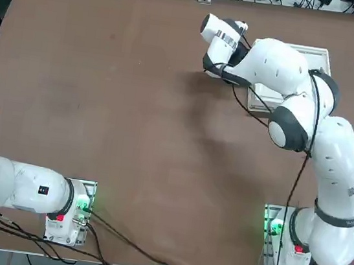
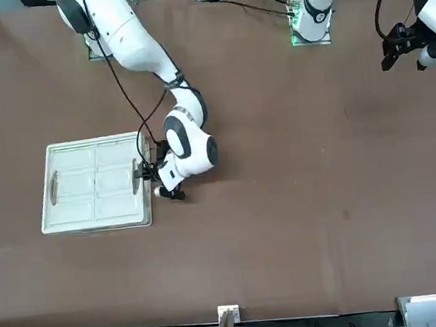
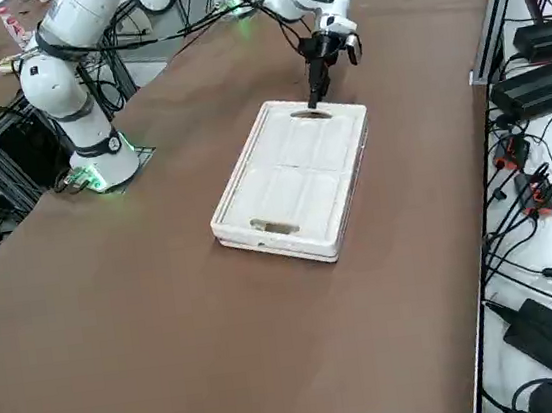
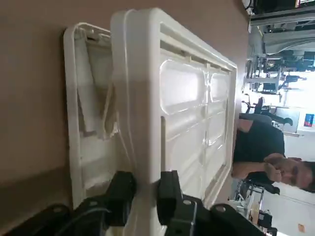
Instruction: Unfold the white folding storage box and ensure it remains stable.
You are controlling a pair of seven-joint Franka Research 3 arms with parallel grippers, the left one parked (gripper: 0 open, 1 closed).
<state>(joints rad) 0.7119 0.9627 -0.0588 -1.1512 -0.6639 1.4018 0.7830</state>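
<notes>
The white folding storage box (image 2: 95,184) lies collapsed flat on the brown table, panels folded inward, an oval handle cutout (image 3: 275,228) on its near short side. My right gripper (image 4: 144,192) is at the box's short end toward the table's middle (image 3: 318,100), with its two black fingers (image 4: 121,191) shut on the thick white rim (image 4: 140,123). The wrist view shows that rim raised a little off the base, with a gap below it. From overhead my arm hides most of the box (image 1: 317,59).
A person (image 4: 263,152) sits beyond the table in the wrist view. Cables and black equipment (image 3: 533,84) line a shelf past the table's edge by the box. Bare brown tabletop (image 1: 103,97) spreads toward the parked arm.
</notes>
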